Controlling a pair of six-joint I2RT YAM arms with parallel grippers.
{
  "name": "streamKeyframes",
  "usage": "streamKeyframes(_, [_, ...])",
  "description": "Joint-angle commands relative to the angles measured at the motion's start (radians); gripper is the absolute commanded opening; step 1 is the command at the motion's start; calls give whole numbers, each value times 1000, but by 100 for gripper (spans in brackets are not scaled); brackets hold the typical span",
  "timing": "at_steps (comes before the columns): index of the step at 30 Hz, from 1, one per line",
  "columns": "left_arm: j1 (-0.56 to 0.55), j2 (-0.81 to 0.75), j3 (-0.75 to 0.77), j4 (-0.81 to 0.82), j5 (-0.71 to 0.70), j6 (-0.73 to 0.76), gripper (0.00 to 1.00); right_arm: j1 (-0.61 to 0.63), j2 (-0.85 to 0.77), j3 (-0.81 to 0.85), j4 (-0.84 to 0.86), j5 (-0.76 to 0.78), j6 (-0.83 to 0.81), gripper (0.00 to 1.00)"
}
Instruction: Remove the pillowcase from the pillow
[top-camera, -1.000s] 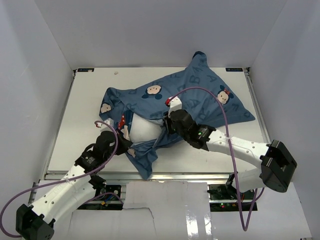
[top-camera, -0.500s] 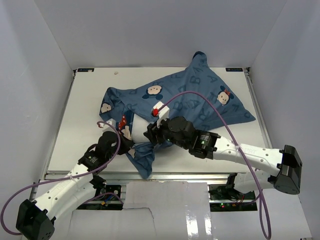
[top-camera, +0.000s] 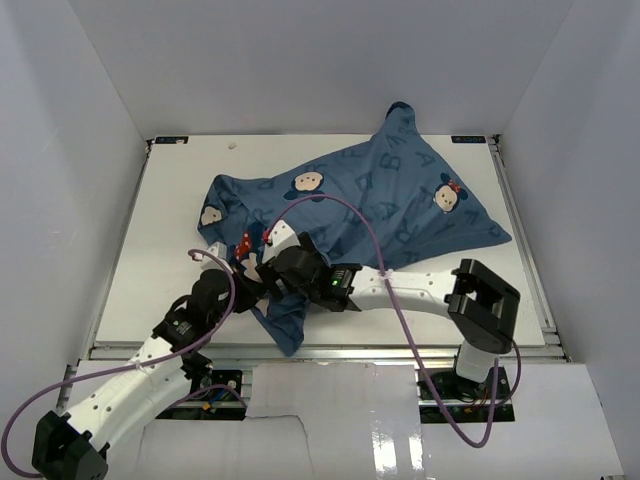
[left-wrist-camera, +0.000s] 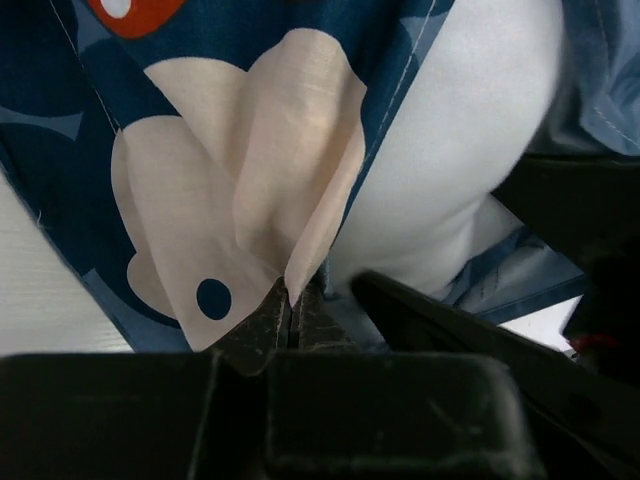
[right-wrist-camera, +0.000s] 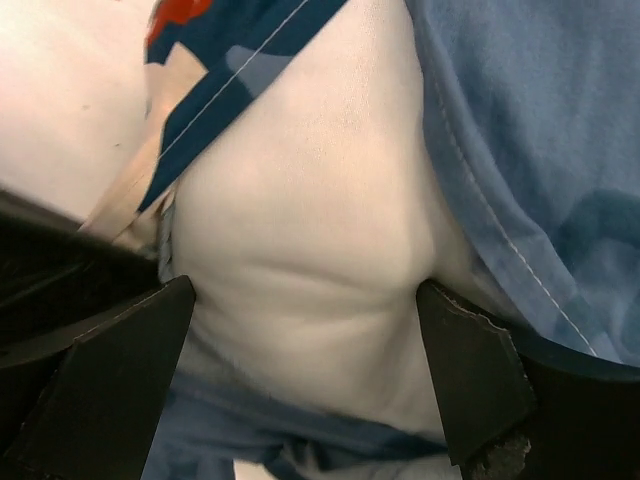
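Pillow (right-wrist-camera: 300, 200) mostly hidden by pillowcase (top-camera: 390, 190); right gripper (right-wrist-camera: 305, 345) open around bulge.

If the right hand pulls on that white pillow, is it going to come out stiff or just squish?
Probably squish: the pillow creases and bulges between the right hand's open fingers. It may stretch before it slides, since the case wraps it closely. Being so puffy, it is likely light and easy to drag while the left hand pinches the case.

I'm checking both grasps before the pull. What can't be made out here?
Top view: the pillow is hidden under the pillowcase and right arm, as are both grasps.
Left wrist: the body of the left gripper blocks the lower frame.
Right wrist: the pillowcase's opening runs off the edges.
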Motion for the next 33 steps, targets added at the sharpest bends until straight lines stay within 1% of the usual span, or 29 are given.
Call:
streamKeyframes(1, [-1, -36, -17, -35, -33, -8, 0, 5, 108, 77, -55, 113, 30, 98])
streamKeyframes(3, [-1, -46, -9, -58, -50, -5, 0, -4, 172, 107, -95, 145, 61, 96])
streamKeyframes(5, [-1, -57, 2, -79, -79, -4, 0, -21, 208, 130, -132, 184, 99, 82])
streamKeyframes(7, [-1, -68, 25, -117, -93, -5, 0, -61, 237, 144, -153, 199, 142, 37])
streamKeyframes(8, [-1, -88, 31, -134, -105, -5, 0, -76, 240, 144, -155, 207, 153, 9])
streamKeyframes(11, [-1, -122, 46, -153, -137, 14, 0, -136, 214, 144, -153, 176, 158, 8])
streamKeyframes(13, [-1, -123, 45, -151, -166, 25, 0, -181, 115, 143, -97, 94, 115, 8])
streamKeyframes(15, [-1, -105, 40, -138, -171, 25, 0, -224, 49, 144, -67, 35, 100, 8])
streamKeyframes(18, [-1, -19, 4, -85, -168, 21, 0, -271, -70, 147, -12, -103, 89, 8])
streamKeyframes(20, [-1, 15, -13, -44, -168, 18, 0, -294, -128, 157, -8, -157, 98, 8])
streamKeyframes(22, [-1, 51, -41, -12, -160, 16, 0, -328, -153, 160, 28, -244, 103, 8])
streamKeyframes(24, [-2, 70, -58, 37, -153, 13, 0, -354, -174, 166, 38, -290, 107, 8])
streamKeyframes(27, [-1, 110, -82, 109, -156, 13, 0, -369, -188, 184, 39, -364, 112, 8])
streamKeyframes(28, [-2, 125, -85, 128, -171, 13, 0, -370, -191, 187, 39, -414, 115, 8])
streamKeyframes(30, [-2, 188, -82, 187, -182, 18, 0, -370, -206, 184, 40, -465, 129, 8])
streamKeyframes(31, [-1, 216, -81, 232, -194, 21, 0, -368, -223, 180, 39, -540, 133, 8])
streamKeyframes(32, [-1, 251, -72, 241, -202, 21, 0, -367, -238, 164, 40, -565, 136, 8])
streamKeyframes(33, [-1, 330, -40, 246, -208, 22, 0, -360, -258, 102, 52, -583, 138, 8])
